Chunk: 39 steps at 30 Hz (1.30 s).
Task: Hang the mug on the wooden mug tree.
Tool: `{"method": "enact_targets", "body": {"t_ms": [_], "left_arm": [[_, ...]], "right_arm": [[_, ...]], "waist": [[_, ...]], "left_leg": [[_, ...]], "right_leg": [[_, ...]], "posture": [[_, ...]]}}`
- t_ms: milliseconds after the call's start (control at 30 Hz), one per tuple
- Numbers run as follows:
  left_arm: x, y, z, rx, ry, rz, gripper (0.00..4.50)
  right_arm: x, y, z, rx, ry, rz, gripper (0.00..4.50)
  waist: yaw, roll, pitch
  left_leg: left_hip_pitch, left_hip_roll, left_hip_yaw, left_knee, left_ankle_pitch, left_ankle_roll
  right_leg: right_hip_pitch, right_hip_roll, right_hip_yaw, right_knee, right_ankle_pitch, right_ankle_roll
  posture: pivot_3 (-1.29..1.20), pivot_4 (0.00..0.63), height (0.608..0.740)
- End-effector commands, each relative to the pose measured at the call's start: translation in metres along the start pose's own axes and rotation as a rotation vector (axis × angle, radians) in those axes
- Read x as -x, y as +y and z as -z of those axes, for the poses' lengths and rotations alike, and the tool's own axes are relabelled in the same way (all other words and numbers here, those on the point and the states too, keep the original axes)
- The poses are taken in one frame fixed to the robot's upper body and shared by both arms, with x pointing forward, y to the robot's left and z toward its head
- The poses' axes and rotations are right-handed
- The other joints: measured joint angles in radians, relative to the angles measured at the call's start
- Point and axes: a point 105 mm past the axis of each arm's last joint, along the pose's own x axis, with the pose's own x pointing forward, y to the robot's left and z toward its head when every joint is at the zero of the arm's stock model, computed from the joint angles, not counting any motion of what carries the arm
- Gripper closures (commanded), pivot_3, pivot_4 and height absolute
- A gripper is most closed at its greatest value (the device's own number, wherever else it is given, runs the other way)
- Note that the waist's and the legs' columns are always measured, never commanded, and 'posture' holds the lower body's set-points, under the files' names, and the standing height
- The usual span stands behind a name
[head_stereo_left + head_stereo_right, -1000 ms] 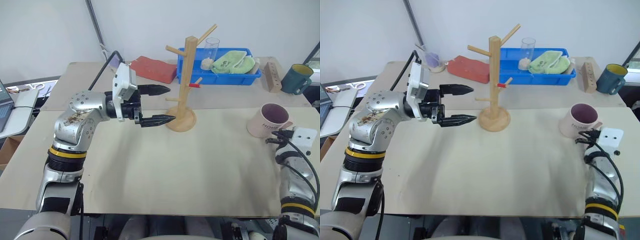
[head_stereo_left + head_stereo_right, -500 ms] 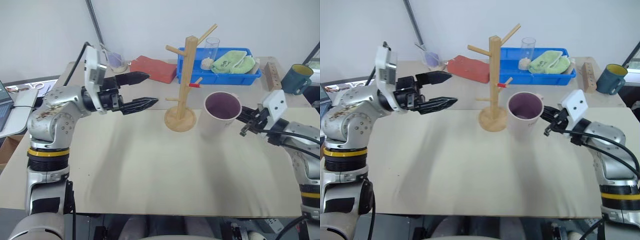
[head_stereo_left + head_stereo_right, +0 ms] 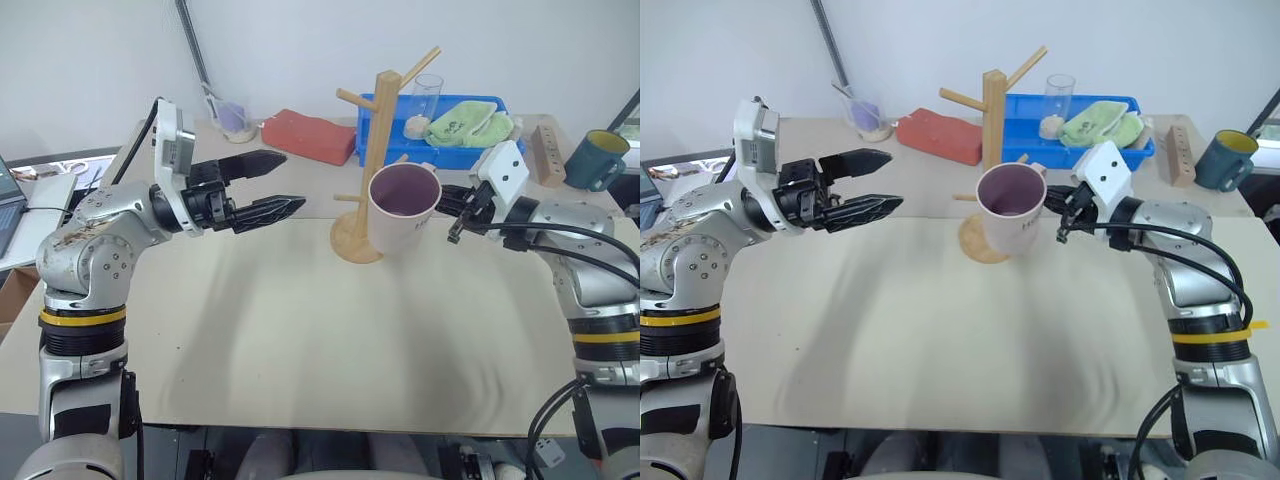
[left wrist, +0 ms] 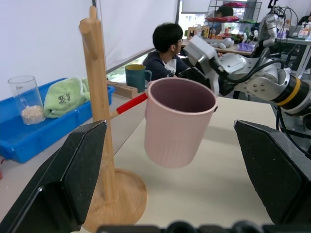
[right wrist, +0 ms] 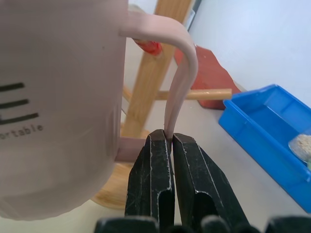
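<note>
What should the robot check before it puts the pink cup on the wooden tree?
1. Right hand pinching the mug's handle: ok.
2. Mug lifted off the table: ok.
3. Mug close to the wooden mug tree: ok.
4. Handle slipped over the red-tipped peg: not ok, not yet.
5. Left hand open and away from the tree: ok.
6. Grip firm enough: cannot tell.

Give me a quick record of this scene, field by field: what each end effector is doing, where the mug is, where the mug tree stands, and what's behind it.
right end effector: shut on the mug's handle
mug: pink, upright, held off the table beside the mug tree
left end effector: open, holding nothing, left of the tree
mug tree: upright on the table, pegs bare
blue tray: behind the tree, holds a green cloth and a glass tumbler
teal mug: far right, on the table
</note>
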Motion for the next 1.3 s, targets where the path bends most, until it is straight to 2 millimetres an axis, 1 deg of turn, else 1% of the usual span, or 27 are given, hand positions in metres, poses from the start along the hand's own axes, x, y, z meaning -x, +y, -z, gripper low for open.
{"method": "enact_targets", "body": {"t_ms": [33,300,767,1233,1300], "left_arm": [[0.001,-0.003,-0.014,-0.05,-0.022,0.006,0.0],[0.0,-0.003,-0.012,-0.054,-0.021,0.003,0.0],[0.0,-0.004,-0.01,-0.059,-0.015,0.001,0.0],[0.0,-0.004,-0.009,-0.063,-0.009,0.003,0.0],[0.0,-0.004,-0.009,-0.064,-0.008,0.002,0.0]], "right_arm": [[-0.001,-0.003,-0.013,0.042,-0.029,-0.003,4.47],[-0.007,0.002,-0.019,0.048,-0.039,-0.033,4.47],[-0.018,0.002,-0.024,0.059,-0.044,-0.046,4.47],[-0.028,0.002,-0.021,0.074,-0.003,-0.049,4.47],[-0.028,0.002,-0.021,0.071,0.001,-0.046,3.69]], "waist": [[-0.001,0.0,0.0],[-0.002,0.0,0.0],[-0.003,0.0,0.0],[-0.003,0.0,0.0],[-0.003,0.0,0.0]], "left_leg": [[0.0,0.0,0.0,0.0,0.0,0.0],[0.0,0.0,0.0,0.0,0.0,0.0],[0.0,0.0,0.0,0.0,0.0,0.0],[0.0,0.0,0.0,0.0,0.0,0.0],[0.0,0.0,0.0,0.0,0.0,0.0]], "right_leg": [[0.0,0.0,0.0,0.0,0.0,0.0],[0.0,0.0,0.0,0.0,0.0,0.0],[0.0,0.0,0.0,0.0,0.001,-0.001],[0.0,0.0,0.0,0.0,0.001,-0.002],[0.0,0.0,0.0,0.0,0.001,-0.002]], "posture": [[0.0,0.15,0.74],[0.0,0.15,0.74],[0.0,0.15,0.74],[0.0,0.15,0.74],[0.0,0.15,0.74]]}}
